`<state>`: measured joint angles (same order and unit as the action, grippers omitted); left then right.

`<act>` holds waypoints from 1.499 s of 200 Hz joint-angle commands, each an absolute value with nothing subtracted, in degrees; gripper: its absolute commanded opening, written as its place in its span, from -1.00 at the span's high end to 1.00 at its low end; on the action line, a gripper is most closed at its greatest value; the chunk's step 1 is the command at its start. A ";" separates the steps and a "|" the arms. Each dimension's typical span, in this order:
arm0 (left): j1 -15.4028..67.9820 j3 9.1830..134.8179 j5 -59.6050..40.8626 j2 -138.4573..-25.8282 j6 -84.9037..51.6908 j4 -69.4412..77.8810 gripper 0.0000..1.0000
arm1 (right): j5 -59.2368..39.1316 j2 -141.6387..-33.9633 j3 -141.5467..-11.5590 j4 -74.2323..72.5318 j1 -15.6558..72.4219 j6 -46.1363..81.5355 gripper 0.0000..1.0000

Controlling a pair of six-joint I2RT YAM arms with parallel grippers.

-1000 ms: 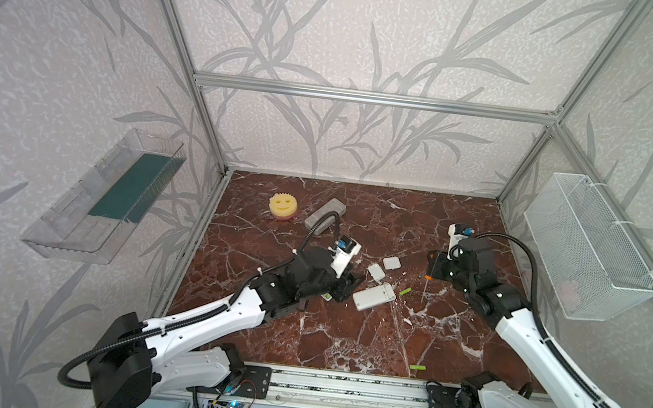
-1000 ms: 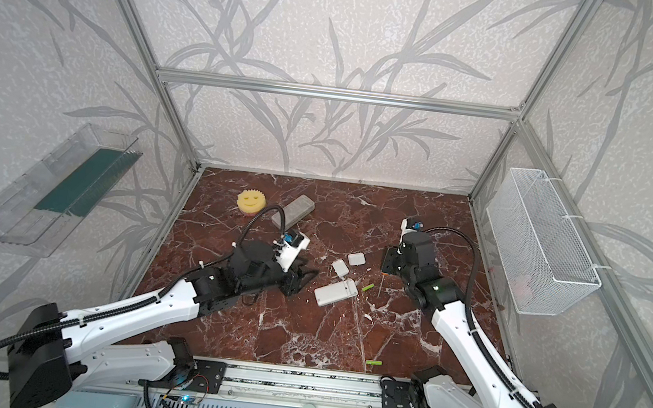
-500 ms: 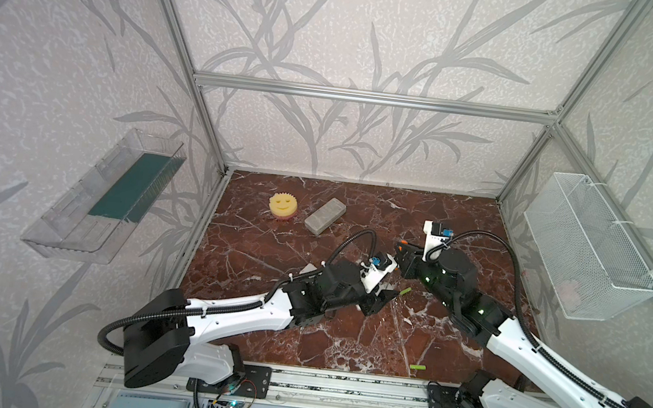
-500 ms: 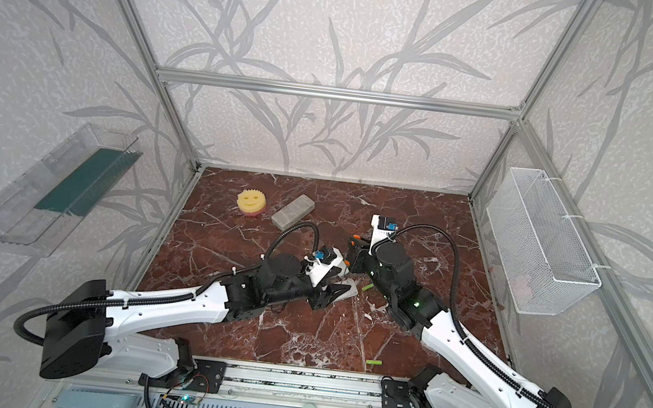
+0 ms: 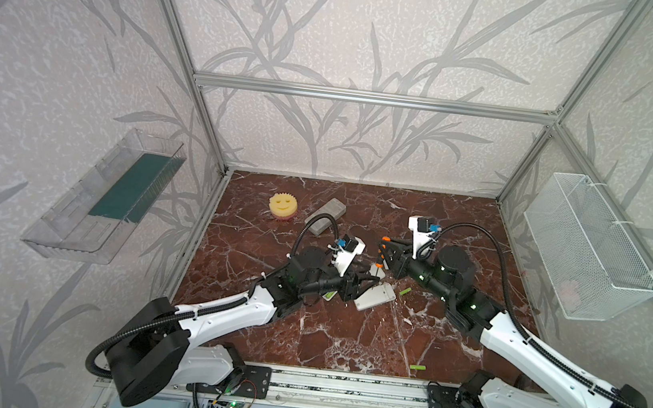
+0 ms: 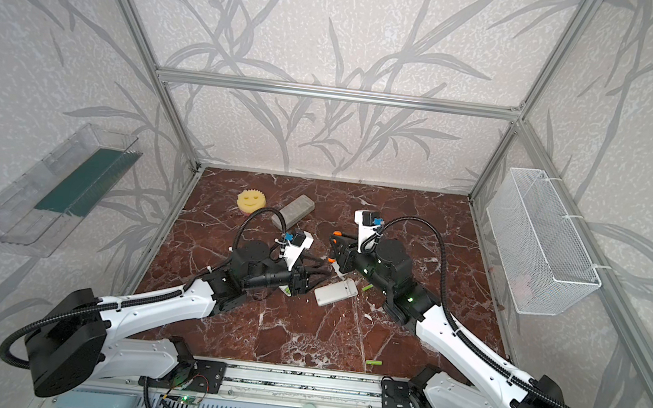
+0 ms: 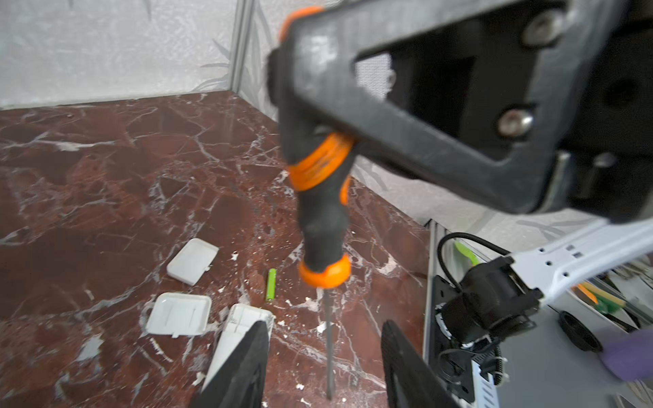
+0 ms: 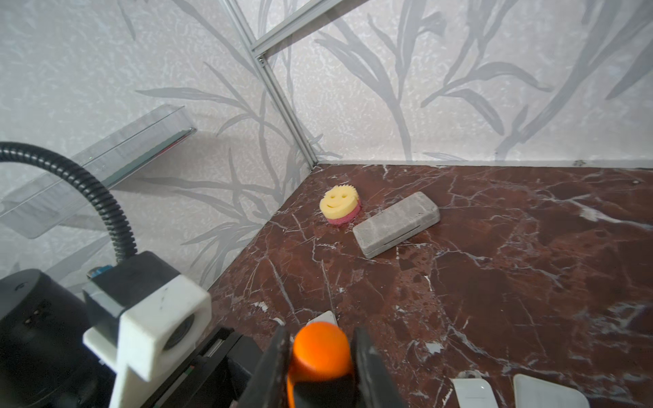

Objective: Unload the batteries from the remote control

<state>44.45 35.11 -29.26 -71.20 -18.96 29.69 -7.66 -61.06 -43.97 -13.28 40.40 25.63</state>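
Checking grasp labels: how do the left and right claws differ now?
The left claw is open, nothing between its jaws; the right claw is shut on the screwdriver handle. The left claw is held well above the table, near the white remote; the right claw stands higher, screwdriver tip pointing down. Both are black, close together.

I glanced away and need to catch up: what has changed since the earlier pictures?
The right gripper, jaws shut on the screwdriver, swung in toward the white remote. The left gripper, jaws open, reached over the remote, then drew back. The remote, the battery beside it, the battery near the front edge, the smiley sponge and grey case stayed put.
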 commanded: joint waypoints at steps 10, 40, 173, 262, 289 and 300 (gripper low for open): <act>44.24 35.74 -35.78 -71.13 -18.80 33.53 -0.07 | -14.68 -62.04 -46.51 -20.32 40.67 25.14 0.80; 44.14 35.20 -36.11 -72.45 -20.16 36.56 -0.04 | -16.06 -62.49 -45.84 -23.82 40.61 26.40 0.80; 41.05 34.48 -28.19 -63.72 -14.35 22.56 1.00 | -14.91 -61.59 -43.67 -25.54 39.03 32.43 0.10; 41.08 42.35 -15.18 -58.37 4.43 -5.02 1.00 | -11.64 -62.66 -50.00 -4.02 40.95 33.90 -0.46; 41.18 43.62 -14.01 -58.59 5.92 -7.39 1.00 | -11.13 -65.93 -52.50 -4.11 43.37 33.98 -0.47; 41.31 43.93 -13.26 -58.45 6.60 -8.27 1.00 | -10.70 -67.55 -54.10 -3.04 44.21 34.14 -0.47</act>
